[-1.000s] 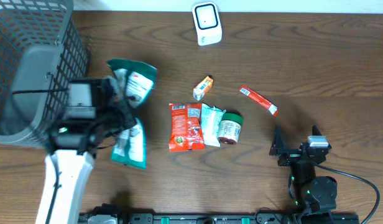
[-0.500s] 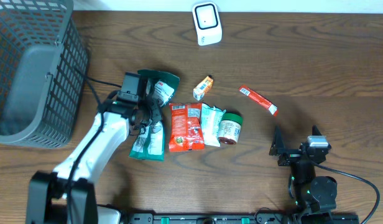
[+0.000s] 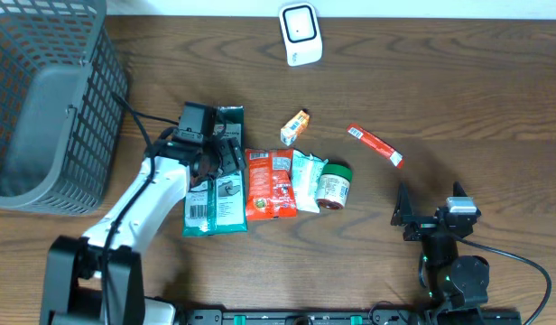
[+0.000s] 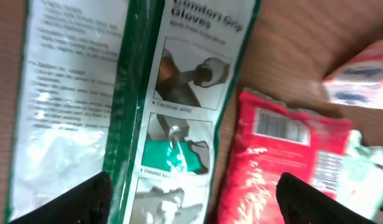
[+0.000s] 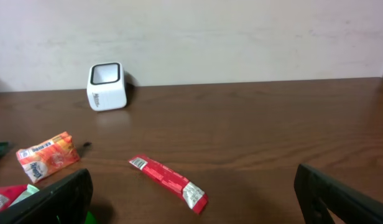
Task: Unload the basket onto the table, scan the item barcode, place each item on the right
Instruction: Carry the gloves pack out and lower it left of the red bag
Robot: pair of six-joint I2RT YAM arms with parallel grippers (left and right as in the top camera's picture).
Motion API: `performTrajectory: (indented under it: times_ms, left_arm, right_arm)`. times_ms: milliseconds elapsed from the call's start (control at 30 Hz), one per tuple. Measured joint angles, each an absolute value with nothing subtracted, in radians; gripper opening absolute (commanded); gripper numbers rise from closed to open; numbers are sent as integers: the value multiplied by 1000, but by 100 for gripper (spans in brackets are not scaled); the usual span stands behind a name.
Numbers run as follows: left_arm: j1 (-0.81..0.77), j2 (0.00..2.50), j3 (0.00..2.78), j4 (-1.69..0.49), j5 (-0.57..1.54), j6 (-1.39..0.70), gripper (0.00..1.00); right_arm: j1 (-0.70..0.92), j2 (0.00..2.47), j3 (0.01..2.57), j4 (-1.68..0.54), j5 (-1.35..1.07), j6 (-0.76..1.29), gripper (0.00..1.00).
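Lying flat, glove packet [image 3: 217, 203] runs lengthwise front-to-back.

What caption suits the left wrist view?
Open left gripper over the gloves pack, red snack bag beside it on the wooden table.

We saw a grey basket [image 3: 43, 108] at the table's [image 3: 458, 81] left edge. At mid-table lay a red bag [image 3: 270, 183], a pale packet [image 3: 306, 179] touching its right side and a green-lidded jar [image 3: 334, 186] beside that. An orange packet [image 3: 296, 126] lay beyond them, a red stick [image 3: 375, 145] further right.
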State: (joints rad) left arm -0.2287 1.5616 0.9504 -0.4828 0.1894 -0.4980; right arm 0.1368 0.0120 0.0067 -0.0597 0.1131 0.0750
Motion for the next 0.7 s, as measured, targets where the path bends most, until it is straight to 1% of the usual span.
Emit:
performTrajectory:
  times_ms: [133, 333, 700]
  left_arm:
    - [-210, 1482, 1023, -562, 197, -489, 85]
    - [-178, 1340, 1085, -565, 196, -447, 85]
    - [-177, 1326, 1085, -570, 196, -440, 86]
  right_arm:
    - [137, 12, 7, -60, 113, 75, 99]
    - [137, 12, 7, -60, 113, 75, 99]
    - [137, 12, 7, -59, 113, 75, 99]
